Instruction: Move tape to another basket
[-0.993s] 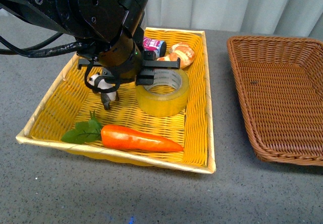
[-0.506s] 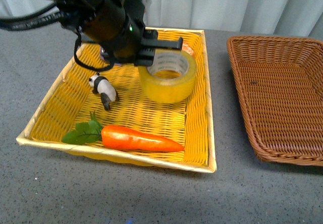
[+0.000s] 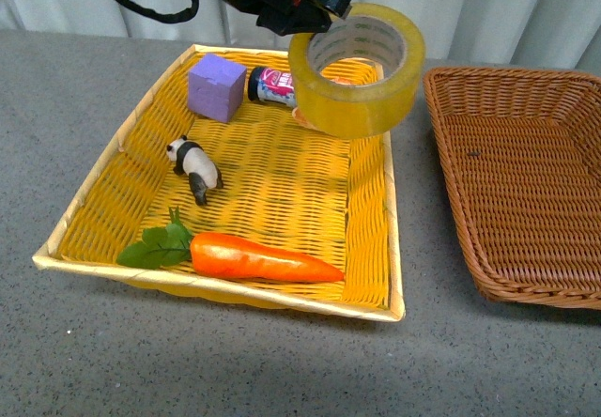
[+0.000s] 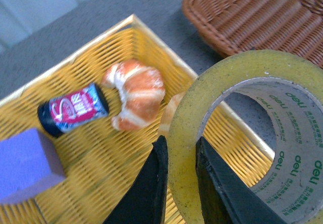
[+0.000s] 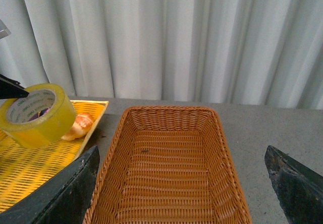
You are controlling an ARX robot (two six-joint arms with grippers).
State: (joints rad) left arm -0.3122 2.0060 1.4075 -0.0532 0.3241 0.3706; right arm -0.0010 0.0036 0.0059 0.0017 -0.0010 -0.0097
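Tape point(image 4: 237, 65), core printed "deli" in green, pinched by left gripper point(image 4: 180, 147).

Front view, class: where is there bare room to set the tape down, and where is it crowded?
The brown basket has a wholly bare floor. In the yellow tray, a free patch lies between the panda, the carrot and the right wall. The tray's far end is crowded: purple block, can and croissant, the tape held above.
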